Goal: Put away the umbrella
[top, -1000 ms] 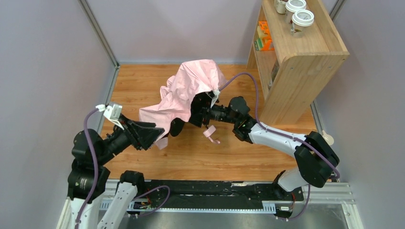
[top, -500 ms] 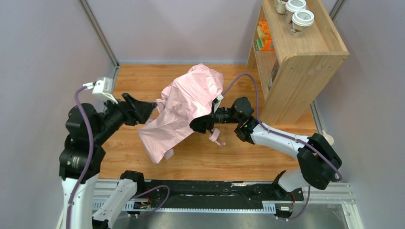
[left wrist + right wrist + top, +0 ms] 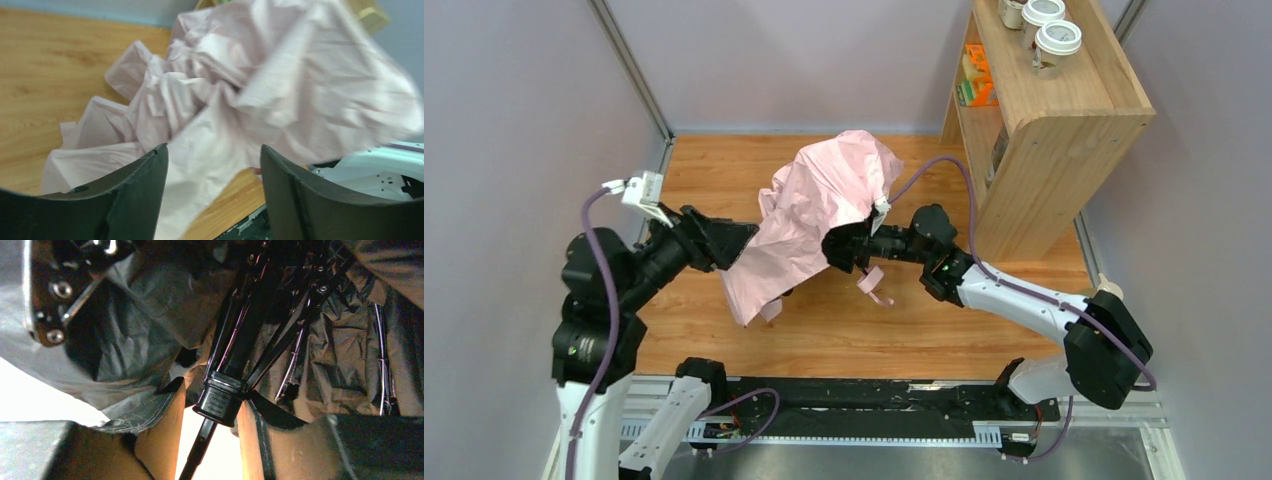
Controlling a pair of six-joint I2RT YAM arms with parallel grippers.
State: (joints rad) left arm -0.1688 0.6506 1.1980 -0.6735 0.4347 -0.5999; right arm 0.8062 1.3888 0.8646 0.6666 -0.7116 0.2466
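The umbrella (image 3: 819, 205) hangs half folded above the wooden table (image 3: 704, 170), its pale pink canopy crumpled and drooping to the lower left. My right gripper (image 3: 849, 250) reaches under the canopy and is shut on the umbrella's black sliding collar (image 3: 220, 401), with the thin shaft (image 3: 197, 455) running down between the fingers (image 3: 162, 435) and the black ribs and lining above. The pink handle with its wrist loop (image 3: 871, 282) dangles just below that gripper. My left gripper (image 3: 742, 236) is open at the canopy's left edge; in the left wrist view pink fabric (image 3: 260, 90) fills the space past its fingers (image 3: 135, 195).
A wooden shelf unit (image 3: 1049, 120) stands at the back right, close to the right arm's cable, with lidded clear jars (image 3: 1056, 38) on top and orange items (image 3: 976, 80) on a shelf. Grey walls close in on the left, back and right. A black rail (image 3: 874, 410) runs along the near edge.
My left arm rose from the canopy's lower edge, drew back left, then returned to the canopy's left side. The canopy swung and its hanging end shifted. The right gripper kept its hold.
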